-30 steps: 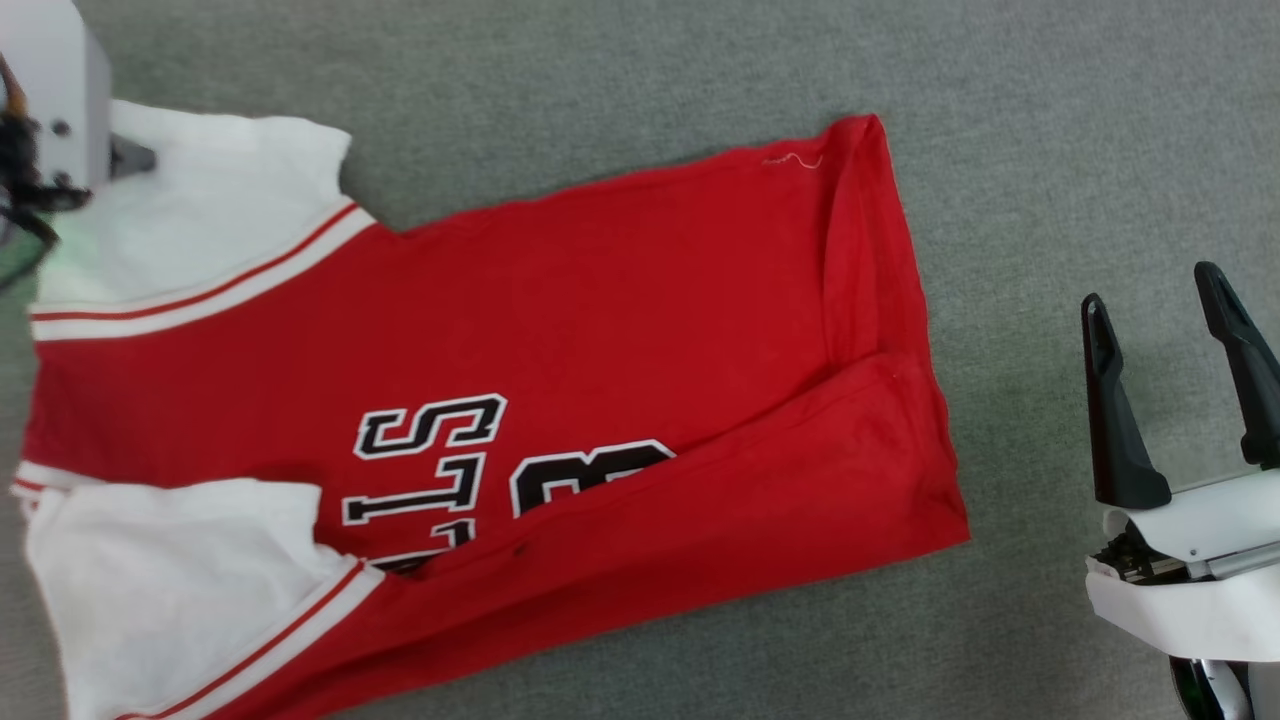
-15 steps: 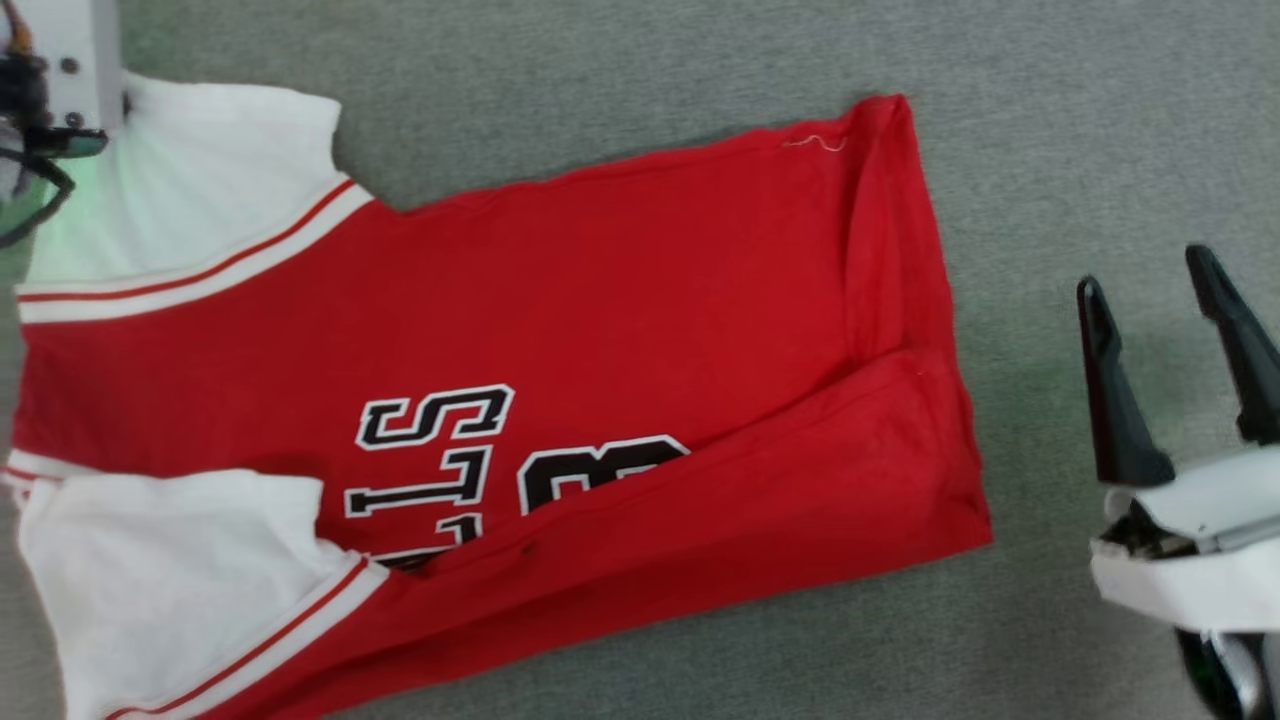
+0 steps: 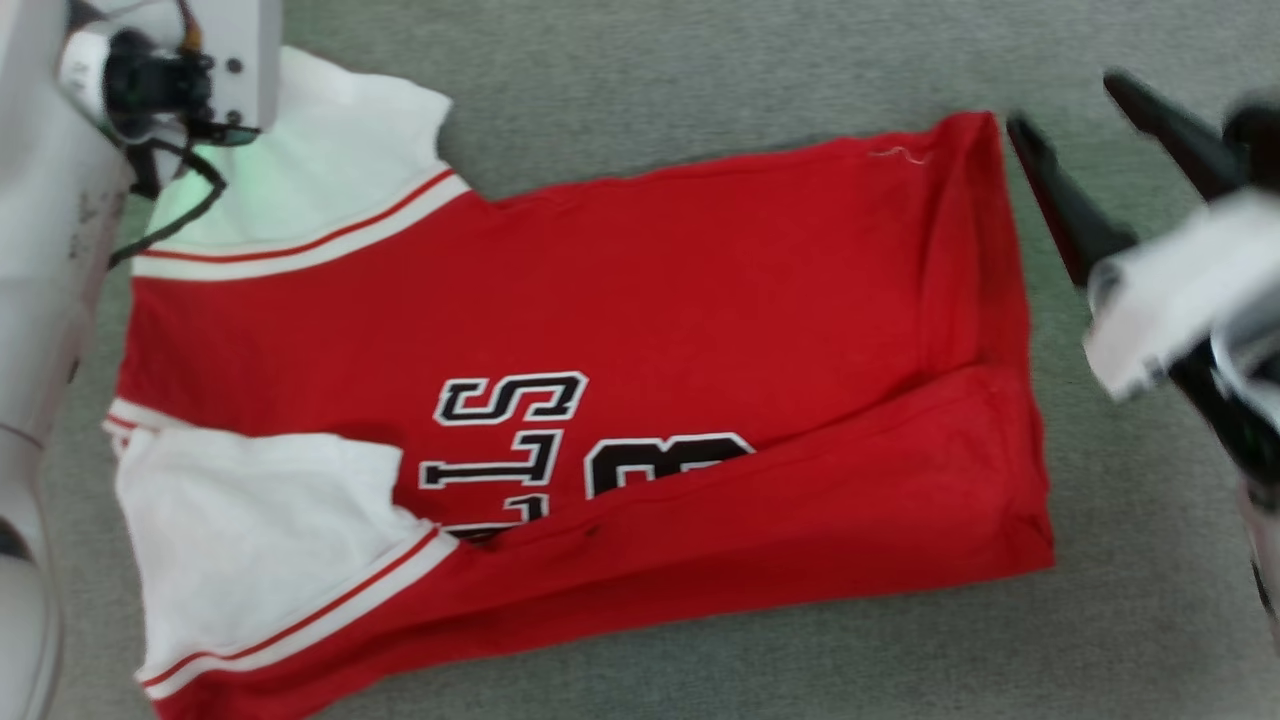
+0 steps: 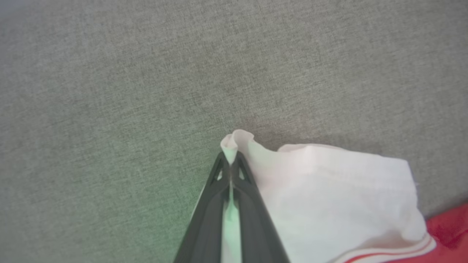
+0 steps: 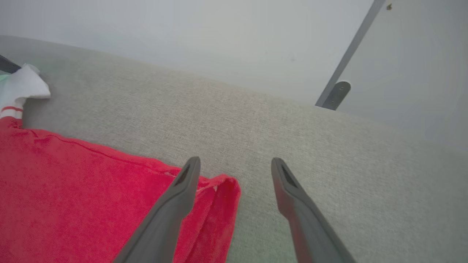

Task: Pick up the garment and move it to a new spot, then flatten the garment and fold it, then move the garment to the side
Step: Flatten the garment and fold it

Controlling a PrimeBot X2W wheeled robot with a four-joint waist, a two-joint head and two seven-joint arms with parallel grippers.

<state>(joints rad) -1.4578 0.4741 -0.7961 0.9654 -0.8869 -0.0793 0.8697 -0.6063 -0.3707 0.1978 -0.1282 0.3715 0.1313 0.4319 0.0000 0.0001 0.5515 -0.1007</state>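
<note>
- The jersey T-shirt [image 3: 700, 300] lies spread on the grey woven counter [image 3: 700, 60]; in the head view its sleeves are toward 9 o'clock and its hem toward 3 o'clock.
- Its long edge at 6 o'clock is turned up over the body as a red flap [image 3: 800, 520]; the flap covers the lower part of the black lettering [image 3: 510, 440], so one lengthwise fold looks made.
- The sleeve at 7 o'clock [image 3: 250, 540] lies flat on the shirt; the sleeve at 11 o'clock [image 3: 330, 160] lies out on the counter.
- Left end effector [image 4: 230, 160]: clenched on the tip of that far white sleeve [image 4: 329, 204]; a small tuft of cloth stands out past its fingertips.
- Right end effector [image 3: 1060, 100]: released, jaws spread wide; it hangs at 2 o'clock, just beside the far hem corner [image 3: 985, 130]; in the right wrist view one finger [image 5: 175, 204] crosses that corner [image 5: 223, 190] and nothing is gripped.
- Progress, as I judge it: moving and flattening seem finished and folding is partly done; what is left is a grip on the hem corner, bringing the far edge over, any crosswise fold, and shifting the shirt aside.
</note>
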